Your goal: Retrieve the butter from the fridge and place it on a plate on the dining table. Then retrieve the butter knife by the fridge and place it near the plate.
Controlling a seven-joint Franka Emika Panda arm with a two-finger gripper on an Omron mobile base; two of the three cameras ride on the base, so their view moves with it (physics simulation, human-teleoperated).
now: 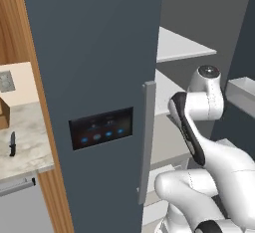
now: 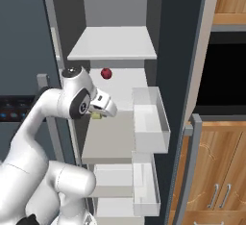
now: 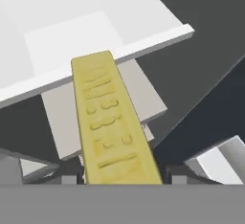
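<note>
The fridge (image 1: 94, 77) stands with its left door shut and its right side open onto white shelves (image 2: 113, 43). My gripper (image 2: 98, 114) reaches in over the middle shelf and is shut on the butter (image 3: 110, 122), a yellow embossed stick that runs out from between my fingertips (image 3: 179, 180) in the hand view. In the right base view the butter (image 2: 96, 116) shows as a small yellow bit under the hand. The butter knife (image 1: 12, 144), black-handled, lies on the marbled counter (image 1: 30, 152) left of the fridge.
A small red round thing (image 2: 106, 73) sits on the shelf behind my hand. Clear door bins (image 2: 151, 118) hang on the open right door, close to my wrist. Wooden cabinets (image 2: 216, 171) stand at the right, and a grey dishwasher front (image 1: 20, 207) sits under the counter.
</note>
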